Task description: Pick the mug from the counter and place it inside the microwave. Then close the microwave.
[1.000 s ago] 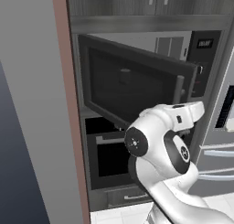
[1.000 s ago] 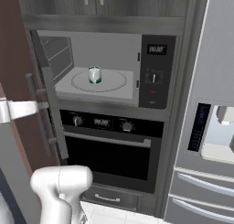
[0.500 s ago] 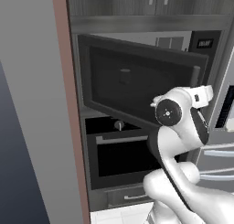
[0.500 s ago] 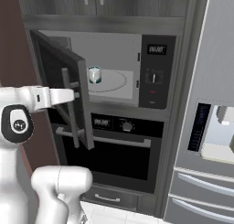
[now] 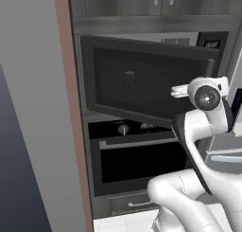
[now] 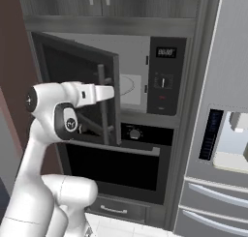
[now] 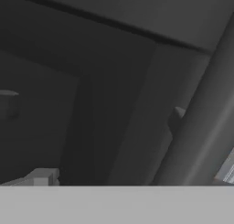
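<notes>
Microwave [image 6: 164, 76] door [image 5: 142, 84] swung further shut, mug [image 5: 129, 78] dim through glass in left view, end effector [image 6: 107, 92] spread wide at handle [image 6: 102, 105]

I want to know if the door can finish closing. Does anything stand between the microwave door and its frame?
Nothing visible does. The dark glass microwave door stands partly open; the gap to the dark grey control panel shows just pale interior. The white arm's pincer is at the door's outer side, by its vertical bar handle.

Left base view: behind arm's left, faces forward, slightly down at the microwave [image 5: 146, 84] door's outer face. Right base view: behind arm's right, same microwave and oven [image 6: 121, 163] below, plus fridge [image 6: 218, 134]. Hand view: very close to dark door glass and bar handle [image 7: 201, 122].
</notes>
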